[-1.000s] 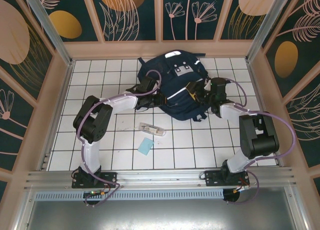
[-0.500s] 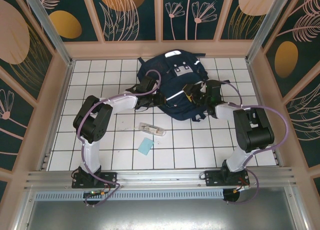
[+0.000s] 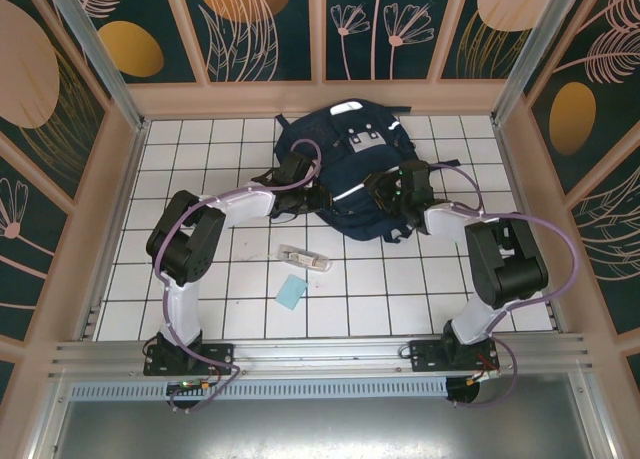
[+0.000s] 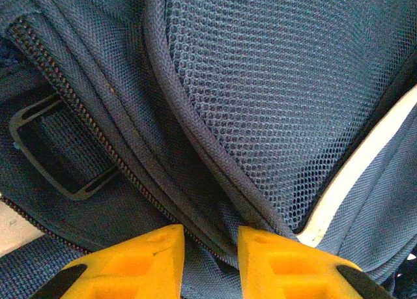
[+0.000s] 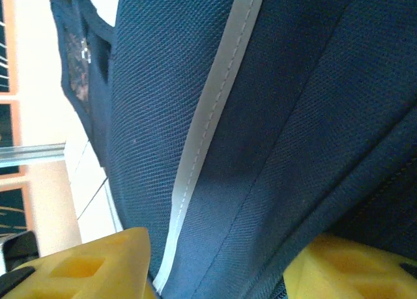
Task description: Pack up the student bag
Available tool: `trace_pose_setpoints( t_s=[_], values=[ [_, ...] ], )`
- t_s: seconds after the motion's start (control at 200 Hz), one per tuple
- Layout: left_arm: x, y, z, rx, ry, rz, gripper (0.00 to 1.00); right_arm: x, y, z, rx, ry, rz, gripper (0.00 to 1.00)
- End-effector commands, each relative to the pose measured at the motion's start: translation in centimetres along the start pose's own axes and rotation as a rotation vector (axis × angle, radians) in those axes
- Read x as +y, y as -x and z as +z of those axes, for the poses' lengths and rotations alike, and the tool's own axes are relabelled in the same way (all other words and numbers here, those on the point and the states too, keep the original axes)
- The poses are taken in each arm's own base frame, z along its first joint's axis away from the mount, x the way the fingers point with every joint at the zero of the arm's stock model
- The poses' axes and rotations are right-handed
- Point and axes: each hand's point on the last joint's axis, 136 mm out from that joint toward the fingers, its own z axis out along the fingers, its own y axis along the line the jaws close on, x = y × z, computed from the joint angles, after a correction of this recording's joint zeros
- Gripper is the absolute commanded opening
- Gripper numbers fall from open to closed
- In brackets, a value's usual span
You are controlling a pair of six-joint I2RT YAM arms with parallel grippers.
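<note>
The student bag lies on the white tiled table at the 12 o'clock end, close to the far wall. Its grey buckled patch faces up and dark straps trail off its 5 o'clock corner.

The left gripper meets the bag at about 7 o'clock on its outline. In the left wrist view that gripper has its yellow fingers only a narrow slot apart. A piped seam of the bag, running below the mesh panel, passes down into that slot, not yet pinched between them. A zipper runs at 10 o'clock of the fingers. A black strap loop sits at 9 o'clock and a white stripe at 2 o'clock.

The right gripper is on the bag at about 4 o'clock. In the right wrist view this gripper has its yellow fingers roughly half apart. Navy cloth and a white reflective stripe fill the gap and touch both fingers. Whether they squeeze that fold or merely straddle it, I cannot tell.

A clear pencil case lies on the tiles at 6 o'clock of the bag, apart from it. A small light-blue flat piece lies just beside the case at 7 o'clock.
</note>
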Motion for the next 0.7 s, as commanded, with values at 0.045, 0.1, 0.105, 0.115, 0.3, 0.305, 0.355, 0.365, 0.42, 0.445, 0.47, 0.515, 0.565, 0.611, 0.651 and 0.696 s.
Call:
trace_pose_setpoints(
  t_s=[0.045, 0.1, 0.105, 0.115, 0.3, 0.305, 0.355, 0.365, 0.42, 0.445, 0.47, 0.515, 0.565, 0.611, 0.651, 0.696],
  values=[
    [-1.3, 0.8, -0.7, -0.025, -0.050, -0.005, 0.29, -2.8, -1.8, 1.8, 0.055, -0.052, 0.060, 0.45],
    [-1.2, 0.6, -0.7, -0.019, -0.049, -0.004, 0.29, -1.3, -1.8, 2.2, 0.071, 0.022, 0.063, 0.33],
    [-1.2, 0.6, -0.7, -0.018, -0.049, -0.004, 0.29, -1.1, -1.9, 2.3, 0.073, 0.029, 0.062, 0.32],
    [-1.2, 0.6, -0.7, -0.018, -0.048, -0.002, 0.29, -0.8, -1.9, 2.3, 0.076, 0.039, 0.062, 0.30],
    [-1.3, 1.0, -2.3, -0.044, -0.022, 0.069, 0.33, 5.6, -1.0, 0.4, 0.071, 0.181, -0.007, 0.00],
    [-1.3, 1.1, -2.3, -0.046, -0.023, 0.072, 0.33, 5.8, -0.9, 0.3, 0.069, 0.184, -0.010, 0.00],
    [-1.9, 1.6, -3.3, -0.066, -0.029, 0.116, 0.36, 7.2, -0.2, -0.5, 0.047, 0.190, -0.036, 0.00],
    [-2.1, 1.7, -3.5, -0.068, -0.034, 0.125, 0.36, 7.3, -0.1, -0.7, 0.042, 0.187, -0.041, 0.00],
    [-3.0, 2.2, -4.6, -0.086, -0.058, 0.171, 0.43, 8.4, 0.5, -1.3, 0.029, 0.182, -0.069, 0.00],
    [-3.5, 2.4, -5.1, -0.093, -0.071, 0.191, 0.46, 8.9, 0.6, -1.5, 0.027, 0.182, -0.079, 0.00],
    [-3.9, 2.5, -5.5, -0.099, -0.084, 0.211, 0.48, 9.3, 0.8, -1.6, 0.028, 0.182, -0.085, 0.00],
    [-4.7, 2.6, -6.3, -0.105, -0.109, 0.244, 0.52, 10.0, 1.0, -1.9, 0.030, 0.192, -0.093, 0.00],
    [-5.4, 2.6, -6.9, -0.107, -0.139, 0.280, 0.57, 10.3, 1.0, -1.7, 0.039, 0.194, -0.092, 0.00],
    [-5.8, 2.5, -7.3, -0.105, -0.159, 0.306, 0.58, 10.6, 1.0, -1.6, 0.046, 0.197, -0.091, 0.00],
    [-6.0, 2.2, -7.2, -0.093, -0.171, 0.325, 0.57, 10.5, 0.9, -1.4, 0.052, 0.192, -0.090, 0.00],
    [-5.9, 1.7, -7.0, -0.070, -0.176, 0.337, 0.57, 10.4, 0.8, -1.3, 0.057, 0.189, -0.087, 0.00]
  ],
)
